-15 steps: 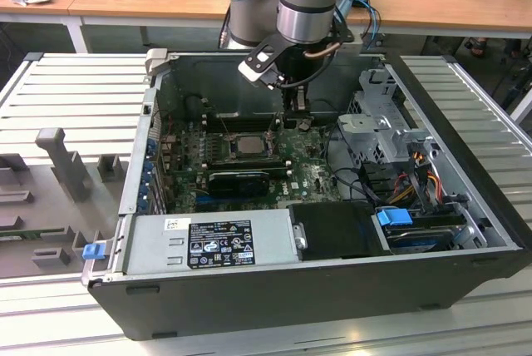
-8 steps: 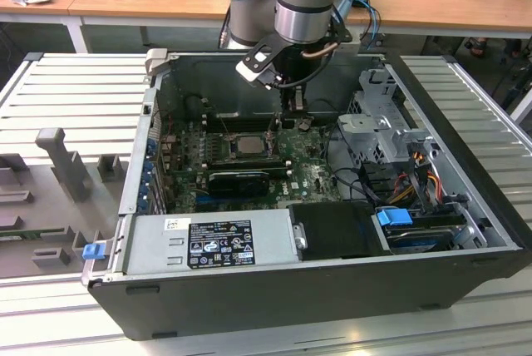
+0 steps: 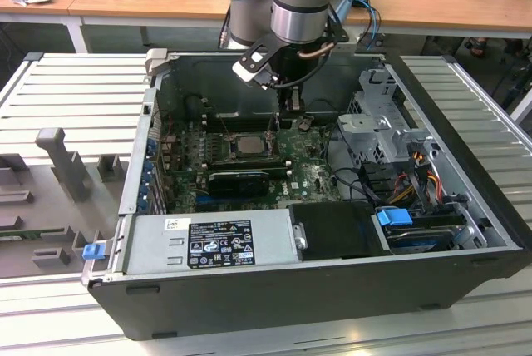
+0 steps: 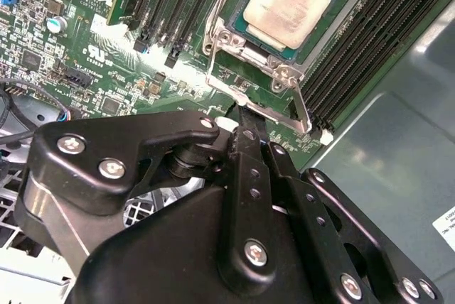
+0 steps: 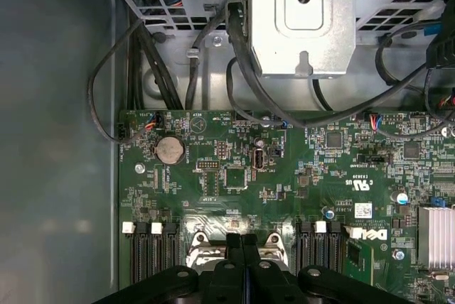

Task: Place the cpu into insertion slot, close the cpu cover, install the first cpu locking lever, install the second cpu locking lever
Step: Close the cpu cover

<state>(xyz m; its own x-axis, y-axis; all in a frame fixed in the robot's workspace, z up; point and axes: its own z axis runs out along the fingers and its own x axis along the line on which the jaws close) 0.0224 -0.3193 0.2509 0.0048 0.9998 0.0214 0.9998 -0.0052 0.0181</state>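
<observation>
We saw black end effector [image 4: 245, 114] pinched narrow, tips at thin silver locking lever [image 4: 222, 85], silvery square cpu [image 4: 288, 2] just beyond.

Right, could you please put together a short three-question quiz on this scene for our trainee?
1. True or false: the pale silvery-grey square cpu lies framed by the thin silver metal cpu cover.
2. The black gripper is: A) wide open; B) shut; C) gripping a cable.
3. Fill in: in the second wrist view, the gripper's tip is nearest a thin silver wire locking ____ at the cover's edge.

Key: 1 true; 2 B; 3 lever.
</observation>
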